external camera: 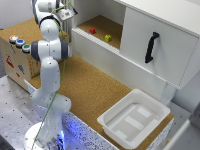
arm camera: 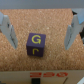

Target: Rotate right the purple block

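Note:
The purple block (arm camera: 35, 44) has a yellow letter G on its top and lies on the cork surface (arm camera: 50, 20). It shows only in the wrist view. In the exterior view it is hidden behind the arm. My gripper (arm camera: 40, 46) is open, with one finger (arm camera: 9, 35) on each side of the block and a gap between each finger and the block. In the exterior view the gripper (external camera: 67, 13) is high at the back left, over the cork top.
A wooden box (external camera: 15, 57) with coloured buttons (external camera: 19, 43) stands at the exterior view's left. A red block (external camera: 92, 30) and a yellow block (external camera: 108, 38) sit in the open white cabinet, whose door has a black handle (external camera: 151, 47). A white bin (external camera: 134, 119) is front right.

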{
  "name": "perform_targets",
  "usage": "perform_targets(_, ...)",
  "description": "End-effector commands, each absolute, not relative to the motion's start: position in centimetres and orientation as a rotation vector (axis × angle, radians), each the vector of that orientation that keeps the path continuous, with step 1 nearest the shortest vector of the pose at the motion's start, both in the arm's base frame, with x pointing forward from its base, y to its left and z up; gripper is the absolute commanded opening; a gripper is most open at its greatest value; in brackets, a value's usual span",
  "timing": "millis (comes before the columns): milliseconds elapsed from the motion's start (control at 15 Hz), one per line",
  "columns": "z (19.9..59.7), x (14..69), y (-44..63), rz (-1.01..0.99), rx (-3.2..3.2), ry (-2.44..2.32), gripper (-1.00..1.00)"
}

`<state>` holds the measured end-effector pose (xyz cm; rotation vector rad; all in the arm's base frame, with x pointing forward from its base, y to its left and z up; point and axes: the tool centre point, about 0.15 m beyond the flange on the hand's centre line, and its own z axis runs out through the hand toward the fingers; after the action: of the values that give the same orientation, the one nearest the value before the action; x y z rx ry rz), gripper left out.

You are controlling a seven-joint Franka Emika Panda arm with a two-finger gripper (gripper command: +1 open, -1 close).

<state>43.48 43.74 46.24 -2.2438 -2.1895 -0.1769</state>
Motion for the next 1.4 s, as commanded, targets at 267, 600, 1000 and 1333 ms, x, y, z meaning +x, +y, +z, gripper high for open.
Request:
perform_targets(267, 44.1, 45.1, 46.7, 0.098, -2.176, -2.198, 1.0)
perform_targets(600, 44.5, 45.7, 47.2, 0.068, -2.25, -2.162, -1.0)
perform_targets(1000, 42.9, 45.4, 47.4, 0.081, -2.298, -2.093, -1.0)
perform_targets(1333, 43.0, 45.1, 47.4, 0.076, -2.312, -2.092, -1.0)
